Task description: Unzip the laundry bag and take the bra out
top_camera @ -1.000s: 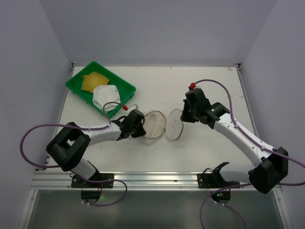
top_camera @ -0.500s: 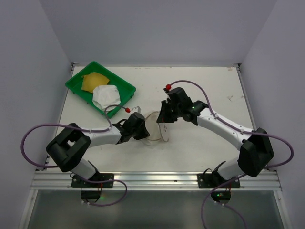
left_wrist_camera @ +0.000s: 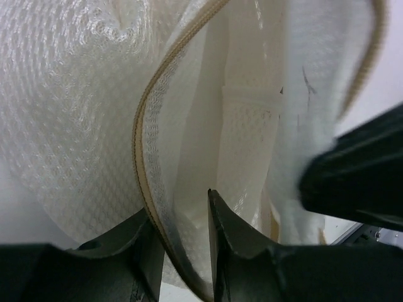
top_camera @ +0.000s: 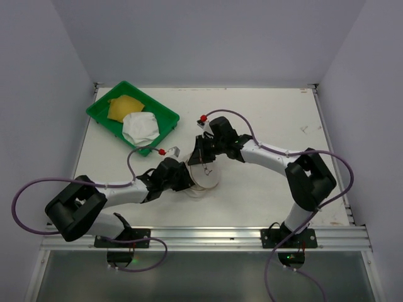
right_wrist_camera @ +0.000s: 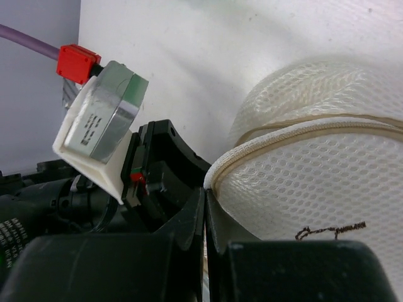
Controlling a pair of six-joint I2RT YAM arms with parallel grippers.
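- The round white mesh laundry bag (top_camera: 204,177) is sitting mid-frame between both arms.
- The right gripper (right_wrist_camera: 204,189) is pinching its beige corded rim tight.
- The left gripper (left_wrist_camera: 178,204) is standing parted around the ribbed zipper tape.
- The soft white-and-mustard bra (top_camera: 132,118) is lying in the green rectangular plastic tray (top_camera: 99,118), upper left.

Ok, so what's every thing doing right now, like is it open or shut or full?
White mesh round laundry bag: unzipped, lid held up.
White and yellow fabric bra: out of the bag, lying in the tray.
Green plastic rectangular tray: holds the bra.
Left pincer: partly open around the bag's zip edge.
Right pincer: shut on the bag's lid rim.
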